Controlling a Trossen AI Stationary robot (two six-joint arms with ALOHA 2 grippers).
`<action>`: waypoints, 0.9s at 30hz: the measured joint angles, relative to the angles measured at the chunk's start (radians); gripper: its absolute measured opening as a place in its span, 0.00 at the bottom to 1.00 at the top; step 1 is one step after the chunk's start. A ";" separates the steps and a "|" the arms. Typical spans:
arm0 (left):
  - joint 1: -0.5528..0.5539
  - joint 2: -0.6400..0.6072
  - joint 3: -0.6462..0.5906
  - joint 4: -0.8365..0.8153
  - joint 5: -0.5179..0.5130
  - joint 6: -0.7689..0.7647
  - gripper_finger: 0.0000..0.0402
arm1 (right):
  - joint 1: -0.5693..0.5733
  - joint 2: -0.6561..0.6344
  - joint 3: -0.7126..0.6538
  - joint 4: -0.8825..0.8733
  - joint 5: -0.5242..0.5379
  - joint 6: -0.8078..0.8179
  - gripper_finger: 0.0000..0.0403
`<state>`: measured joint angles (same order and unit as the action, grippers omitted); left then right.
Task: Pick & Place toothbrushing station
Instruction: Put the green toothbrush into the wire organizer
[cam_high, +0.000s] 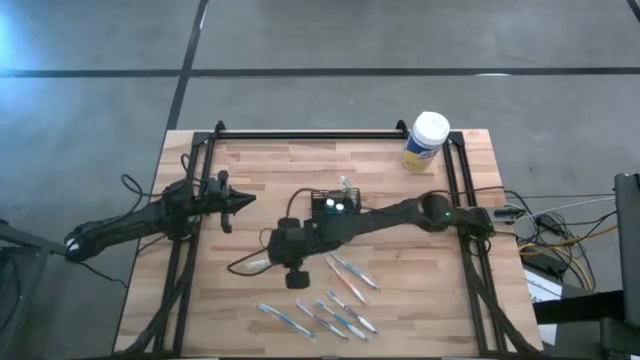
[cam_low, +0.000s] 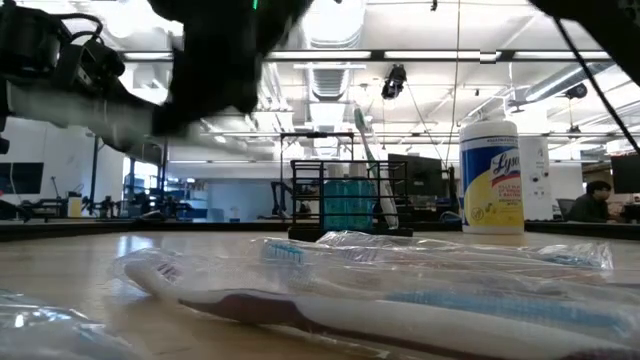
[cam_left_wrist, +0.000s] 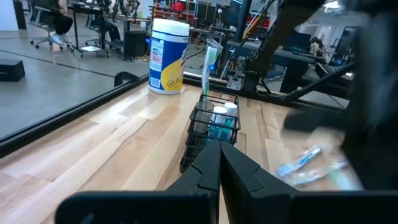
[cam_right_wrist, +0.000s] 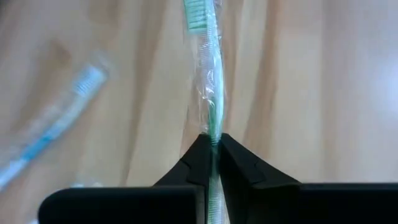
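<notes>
— While the right gripper (cam_right_wrist: 213, 144) has its fingers pinched on that green wrapped toothbrush (cam_right_wrist: 208, 74), what do you think can go wrong?

— I think the plastic wrapper is the problem. It looks slippery and loose, and the fingers hold only a thin middle part. If the arm lifts quickly, the toothbrush can slide or turn between the fingers. Then the handle would not point down into the caddy.

— Where is the caddy now?

— The black wire-mesh caddy (cam_high: 333, 205) stands near the middle of the table, just behind the right wrist. One toothbrush already stands upright in it. The opening is small, so a tilted toothbrush could hit the wire rim and push the caddy.

— And the other toothbrushes?

— Several wrapped toothbrushes (cam_high: 335, 312) lie close together at the front. None of them touches the held one.

— How do the arms stand?

— The right arm reaches far across the table, well above it, with the wrist pointing down to the wood. The left gripper (cam_high: 243, 200) is closed on nothing and waits at the left side, pointing toward the caddy. The wipes canister (cam_high: 425, 141) stands at the far right corner, well apart.
</notes>
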<state>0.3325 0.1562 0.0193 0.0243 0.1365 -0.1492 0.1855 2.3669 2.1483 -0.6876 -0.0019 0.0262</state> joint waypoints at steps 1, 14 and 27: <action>0.000 0.000 0.000 -0.005 0.000 0.005 0.02 | 0.002 -0.027 0.000 -0.001 0.006 -0.035 0.04; 0.000 0.002 0.000 -0.011 -0.045 0.036 0.02 | -0.048 -0.596 -0.292 0.107 -0.021 -0.302 0.03; 0.000 0.002 -0.003 -0.008 -0.053 0.041 0.02 | -0.186 -1.328 -1.194 0.729 -0.141 -0.262 0.03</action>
<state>0.3325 0.1581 0.0162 0.0165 0.0839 -0.1084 -0.0009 1.0388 0.9538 0.0412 -0.1433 -0.2360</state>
